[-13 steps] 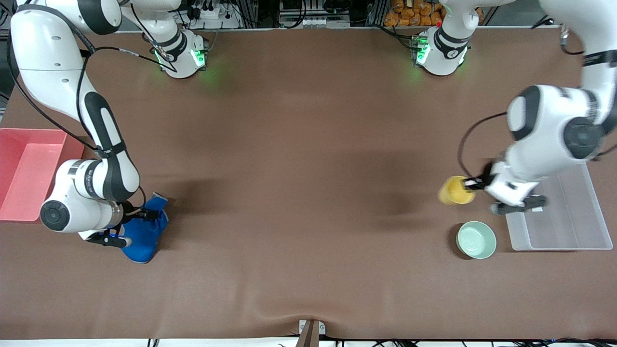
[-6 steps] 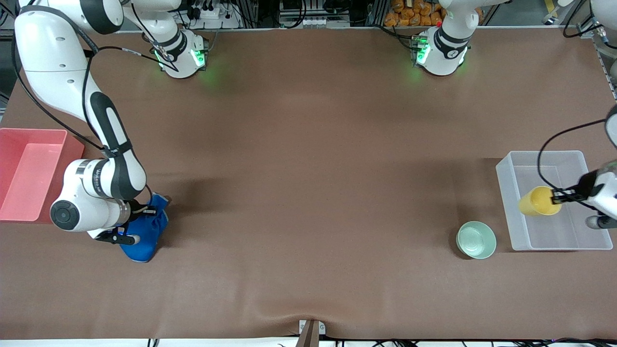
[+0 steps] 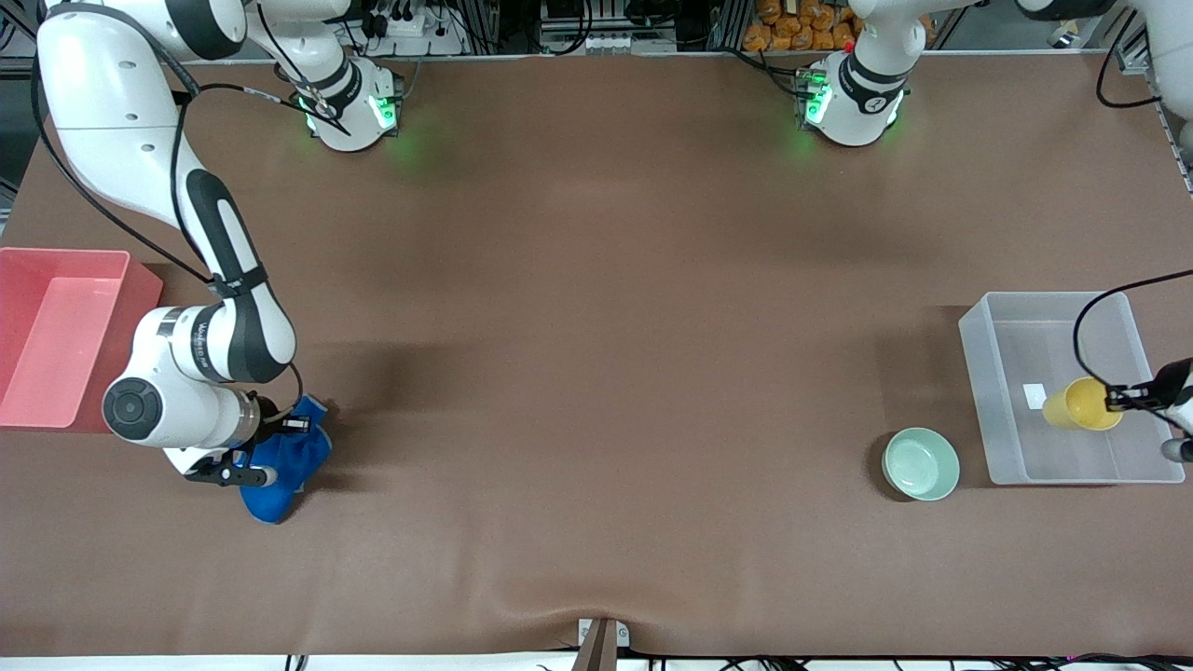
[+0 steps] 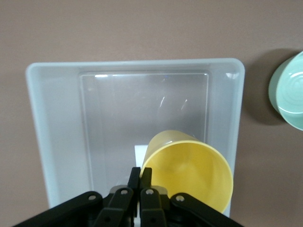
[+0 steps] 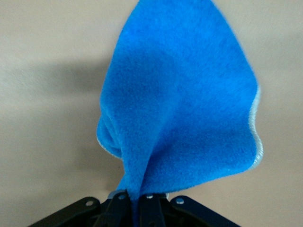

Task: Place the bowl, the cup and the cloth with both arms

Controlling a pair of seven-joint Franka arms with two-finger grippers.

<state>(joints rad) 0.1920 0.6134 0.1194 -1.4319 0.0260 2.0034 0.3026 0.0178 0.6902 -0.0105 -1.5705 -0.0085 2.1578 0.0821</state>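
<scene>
The yellow cup (image 3: 1081, 404) hangs tilted over the clear plastic bin (image 3: 990, 391), held by its rim in my left gripper (image 3: 1118, 399), which is shut on it; in the left wrist view the cup (image 4: 191, 172) sits above the bin (image 4: 57, 142) with the gripper (image 4: 141, 177) pinching its rim. The mint-green bowl (image 3: 921, 463) stands on the table beside the bin, nearer the front camera, and shows in the left wrist view (image 4: 289, 92). My right gripper (image 3: 270, 438) is shut on the blue cloth (image 3: 284, 466), which hangs bunched above the table; the cloth also shows in the right wrist view (image 5: 184, 109).
A pink bin (image 3: 51, 335) stands at the right arm's end of the table, beside the right arm's wrist. The brown table mat (image 3: 596, 373) stretches between the two bins.
My left gripper has carried the cup from above the table near the bowl to over the clear bin. My right gripper has closed on the cloth and shifted a little.
</scene>
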